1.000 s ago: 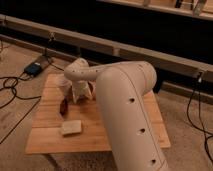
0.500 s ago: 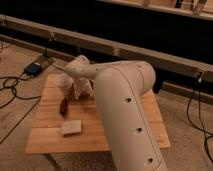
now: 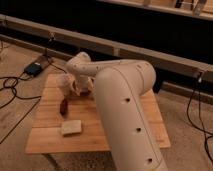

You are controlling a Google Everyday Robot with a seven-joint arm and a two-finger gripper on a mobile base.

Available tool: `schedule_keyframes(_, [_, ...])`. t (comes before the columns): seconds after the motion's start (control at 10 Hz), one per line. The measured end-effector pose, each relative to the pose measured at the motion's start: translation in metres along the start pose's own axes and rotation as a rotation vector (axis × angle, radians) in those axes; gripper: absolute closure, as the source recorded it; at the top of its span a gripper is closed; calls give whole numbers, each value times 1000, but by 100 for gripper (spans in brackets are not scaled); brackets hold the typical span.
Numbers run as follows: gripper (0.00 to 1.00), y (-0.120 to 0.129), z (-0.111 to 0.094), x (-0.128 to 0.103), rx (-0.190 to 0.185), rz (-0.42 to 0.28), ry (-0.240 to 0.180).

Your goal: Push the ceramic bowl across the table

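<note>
**Inspector:** Position of the gripper [image 3: 70, 86]?

**Onlooker:** Low over the far left part of the table [image 3: 127, 137], at the end of the white arm [image 3: 120, 107] that reaches across from the near right. From where I stand the wrist and forearm cover most of it, so whether it is parted or closed I cannot tell. Nothing is visibly held in it.

**Inspector:** And the ceramic bowl [image 3: 83, 91]?

**Onlooker:** A dark reddish-brown shape shows just beside the wrist, on the far half of the tabletop, partly hidden under the arm. Touching or merely close, I cannot say.

**Inspector:** Other items on the surface?

**Onlooker:** A narrow red-brown item [image 3: 64, 105] lies a little nearer to me, left of centre, apart from the bowl. A pale flat block [image 3: 71, 127] sits near the front left edge. Cables [image 3: 15, 95] run over the floor to the left.

**Inspector:** Progress, in your judgement?

**Onlooker:** Early to middling. The tool is a little way above the table, close to the bowl. The bowl sits at the far left, so most of the run across the planks appears to remain.
</note>
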Motion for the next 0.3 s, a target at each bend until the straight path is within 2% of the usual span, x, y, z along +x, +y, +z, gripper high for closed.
schedule_keyframes(0.1, [35,1,-9,0,-32,11,-5])
schedule_keyframes(0.3, [35,3,-9,0,-33,9,-5])
